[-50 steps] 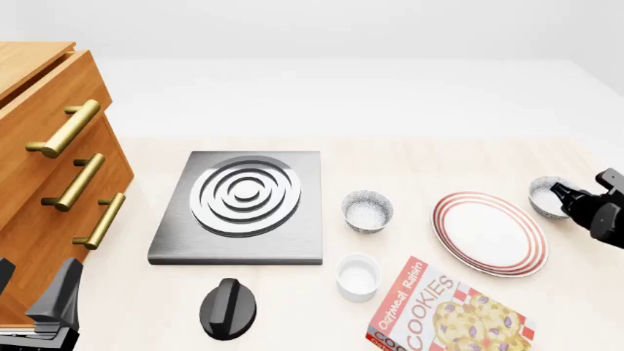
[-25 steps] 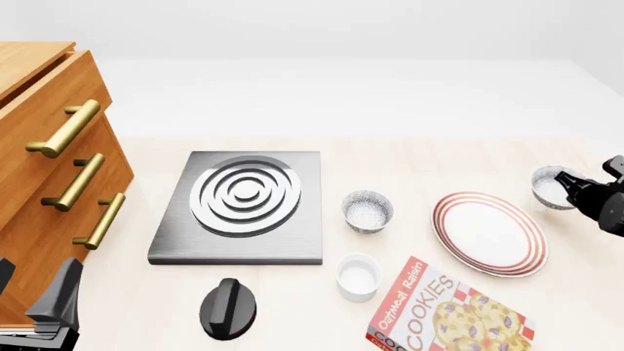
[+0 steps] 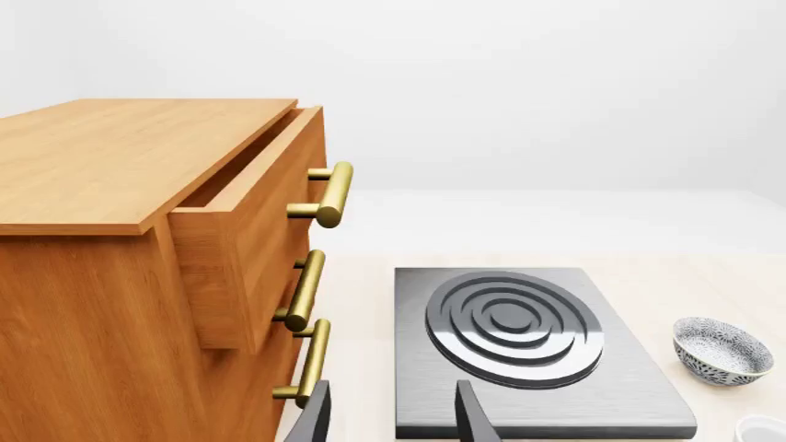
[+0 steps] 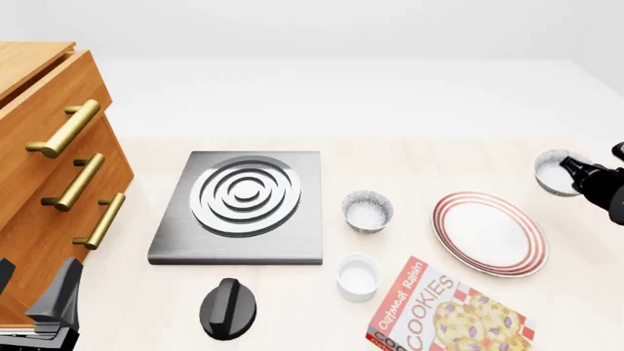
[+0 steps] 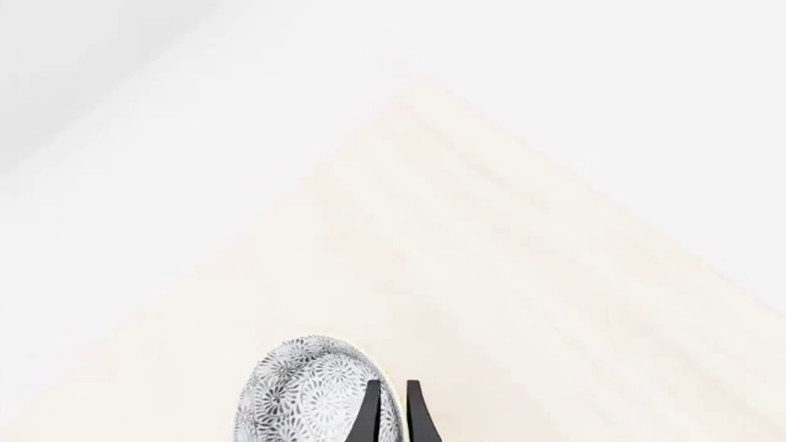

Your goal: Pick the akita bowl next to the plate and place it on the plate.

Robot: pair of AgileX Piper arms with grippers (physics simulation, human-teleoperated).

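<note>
Speckled round akita bowl pinched at its rim in right gripper, beside red-ringed flat plate.

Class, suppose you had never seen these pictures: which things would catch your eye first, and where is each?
Probably the red-ringed plate at the table's right, with the bright cookie box just in front of it. Next, the wooden drawer cabinet with brass handles at far left, beside the grey stove burner. At the far right edge, the right gripper pinches a speckled bowl.

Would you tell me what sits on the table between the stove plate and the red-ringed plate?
In the front view, a second speckled bowl stands behind a small white ramekin between the stove plate and the plate.
</note>
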